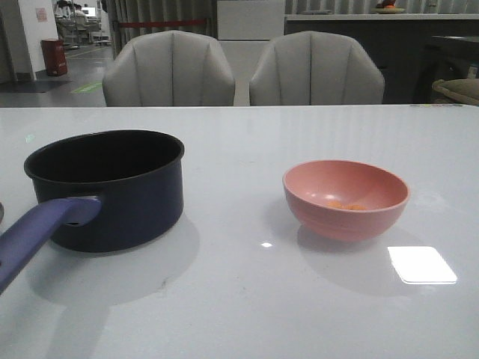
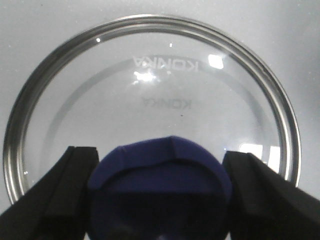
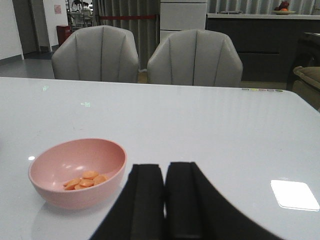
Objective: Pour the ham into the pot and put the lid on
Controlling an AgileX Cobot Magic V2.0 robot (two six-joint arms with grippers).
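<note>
Left fingers straddle the lid knob (contact unclear); right fingers clenched, empty.

The lid bears the brand "KONKA" on its glass, seen mirrored. A fainter copy of the word lies just below it. No other text is legible.

On the table, the pot and the pink bowl stand well apart, leaving a wide bare lane between them. The pot's long handle juts toward the near left edge, barring that side. Bare surface lies around the bowl. The pot's mouth is uncovered, open from above.
</note>
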